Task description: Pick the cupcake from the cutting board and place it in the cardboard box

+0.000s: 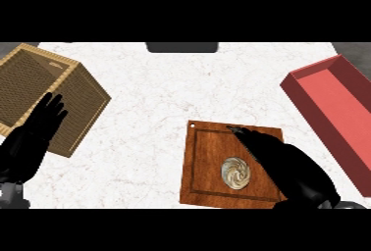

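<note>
- Head view, steep look down at a white marbled counter [159,98].
- Wooden cutting board [210,162] lies low and right of centre, slightly rotated, with an inset groove near its edge and a small hole at its upper left corner.
- Cupcake [235,172] sits on the board's lower middle. From above it reads as a pale round disc with a cream swirl of frosting; its wrapper and height cannot be made out.
- Right hand [290,171] lies over the board's right part, fingers straight and pointing toward the far left corner, holding nothing. Its inner edge is just beside the cupcake; contact cannot be confirmed.
- Left hand [33,137] rests open at the left edge, fingers up, over the near side of the woven basket [51,95].
- Woven basket stands upper left, tan, with a fine-patterned inside; well apart from the board.
- Red cardboard box runs along the right edge; the cupcake is to go in it.
- Judgement: the approach step is in hand; no grasp yet.
- Next move calls for the right hand to curl round the cupcake, lift it, then carry it to the red box on the right.
</note>
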Motion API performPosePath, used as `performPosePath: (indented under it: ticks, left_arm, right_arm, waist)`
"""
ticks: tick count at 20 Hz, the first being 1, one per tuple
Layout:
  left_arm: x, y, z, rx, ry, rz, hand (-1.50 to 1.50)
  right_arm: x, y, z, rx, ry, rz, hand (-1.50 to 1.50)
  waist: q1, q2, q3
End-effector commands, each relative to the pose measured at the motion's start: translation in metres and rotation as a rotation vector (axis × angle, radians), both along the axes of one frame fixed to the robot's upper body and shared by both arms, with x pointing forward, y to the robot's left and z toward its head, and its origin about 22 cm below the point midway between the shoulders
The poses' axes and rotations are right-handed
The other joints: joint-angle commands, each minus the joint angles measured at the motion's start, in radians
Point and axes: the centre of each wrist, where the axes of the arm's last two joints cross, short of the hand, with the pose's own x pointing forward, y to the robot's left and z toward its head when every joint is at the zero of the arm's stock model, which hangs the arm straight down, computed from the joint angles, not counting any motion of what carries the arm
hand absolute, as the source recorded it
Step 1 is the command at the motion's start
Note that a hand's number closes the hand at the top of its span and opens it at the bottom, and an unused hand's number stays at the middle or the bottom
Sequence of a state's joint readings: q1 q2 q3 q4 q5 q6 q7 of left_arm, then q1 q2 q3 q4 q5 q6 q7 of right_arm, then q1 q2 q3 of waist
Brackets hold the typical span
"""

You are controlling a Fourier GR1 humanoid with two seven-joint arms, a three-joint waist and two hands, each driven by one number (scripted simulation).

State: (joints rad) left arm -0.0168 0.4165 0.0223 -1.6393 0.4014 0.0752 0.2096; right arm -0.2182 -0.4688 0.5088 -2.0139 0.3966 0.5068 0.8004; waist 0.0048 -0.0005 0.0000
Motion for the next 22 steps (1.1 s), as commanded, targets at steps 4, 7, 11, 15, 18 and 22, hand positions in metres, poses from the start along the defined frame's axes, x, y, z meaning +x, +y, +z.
performPosePath:
  ticks: [4,7,11,15,18,22]
  left_arm:
    - [-0.003,0.004,0.003,-0.014,0.016,-0.010,0.00]
    - [-0.014,0.001,-0.004,-0.006,0.015,-0.010,0.00]
    - [0.000,-0.005,-0.005,-0.004,0.018,-0.009,0.00]
    - [0.004,0.012,-0.006,-0.009,0.006,0.010,0.00]
    - [0.007,-0.003,-0.002,0.003,-0.002,0.018,0.00]
    - [0.005,-0.001,-0.009,0.010,0.010,0.001,0.00]
  right_arm:
    - [0.004,0.016,-0.003,-0.020,0.022,0.008,-1.50]
    - [0.001,0.010,-0.035,0.009,0.012,0.027,-1.50]
    - [-0.012,0.006,-0.017,0.022,-0.038,0.032,-1.50]
    - [0.005,0.023,-0.018,-0.003,-0.053,0.049,-1.50]
    - [0.016,0.027,-0.017,-0.073,-0.037,0.034,-1.50]
    - [-0.002,0.016,-0.012,-0.069,-0.029,0.035,-1.50]
  waist:
    - [-0.001,0.000,0.000]
    - [-0.001,0.000,0.000]
    - [-0.005,0.000,0.000]
    - [-0.003,0.000,0.000]
    - [-0.003,0.000,0.000]
    - [-0.006,0.000,0.000]
